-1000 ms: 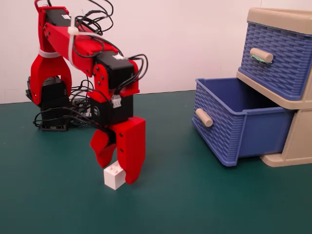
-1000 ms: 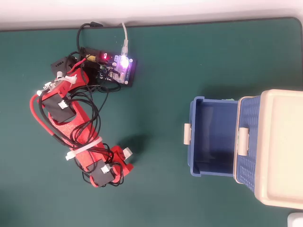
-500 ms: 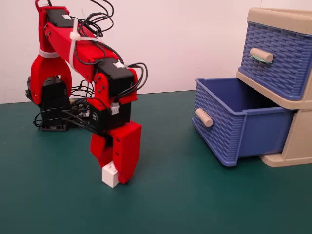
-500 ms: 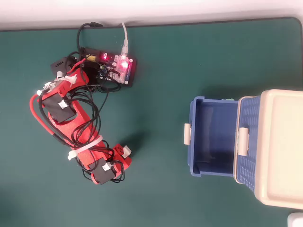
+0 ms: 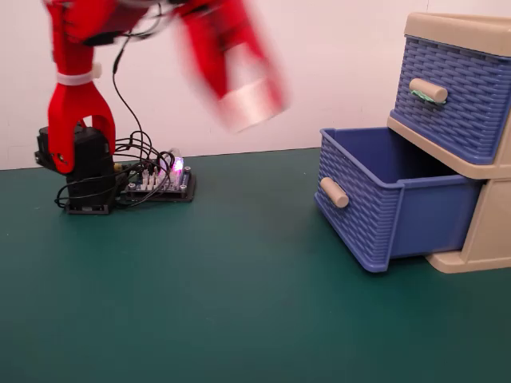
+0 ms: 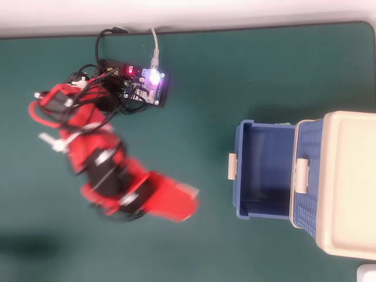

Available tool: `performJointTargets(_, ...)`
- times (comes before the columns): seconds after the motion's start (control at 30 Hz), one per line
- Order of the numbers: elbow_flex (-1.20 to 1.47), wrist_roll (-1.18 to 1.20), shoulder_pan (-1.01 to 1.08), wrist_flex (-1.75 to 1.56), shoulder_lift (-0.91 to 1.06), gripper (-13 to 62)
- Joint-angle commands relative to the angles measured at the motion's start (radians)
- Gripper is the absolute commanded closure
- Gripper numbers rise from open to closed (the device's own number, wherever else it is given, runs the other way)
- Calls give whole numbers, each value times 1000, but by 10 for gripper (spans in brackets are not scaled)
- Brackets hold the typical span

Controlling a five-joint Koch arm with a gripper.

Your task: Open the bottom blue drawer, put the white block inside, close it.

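Note:
My red gripper [image 5: 254, 102] is high above the green table and heavily motion-blurred. A whitish smear at its tips is the white block [image 5: 249, 108], and the jaws look shut on it. In the overhead view the gripper [image 6: 187, 198] points toward the cabinet, with a pale patch of the block [image 6: 187, 190] at its end, a short gap left of the drawer. The bottom blue drawer [image 5: 399, 209] [image 6: 242, 170] stands pulled out and empty. Its plain beige handle [image 5: 334, 192] [image 6: 232, 166] faces the arm.
The beige cabinet [image 6: 346, 182] stands at the right, with a shut upper blue drawer [image 5: 455, 96] whose handle [image 5: 429, 90] bears a green scrap. A lit controller board [image 5: 160, 182] [image 6: 147, 82] and cables lie by the arm's base [image 5: 80, 171]. A white wall runs behind.
The gripper closed on the block on the table, then rose fast with it and swung toward the open drawer. Where the block lay, the mat is now bare.

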Motion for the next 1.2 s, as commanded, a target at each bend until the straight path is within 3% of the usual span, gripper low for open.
performJointTargets(0.0, -161, 0, -98, -35, -87, 574)
performJointTargets(0.13, -408, 11, -204, -164, -259, 573)
performJointTargets(0.33, -422, 29, -238, -201, -311, 568)
performJointTargets(0.37, -422, 31, -241, -202, -319, 541)
performJointTargets(0.47, -430, 84, -278, -215, -360, 265)
performJointTargets(0.53, -430, 163, -285, -241, -370, 155)
performJointTargets(0.8, -419, 167, -258, -155, -255, 151)
performJointTargets(0.97, -368, -81, -196, 143, -202, 153)
performJointTargets(1.17, -195, -204, -138, 138, -258, 154)
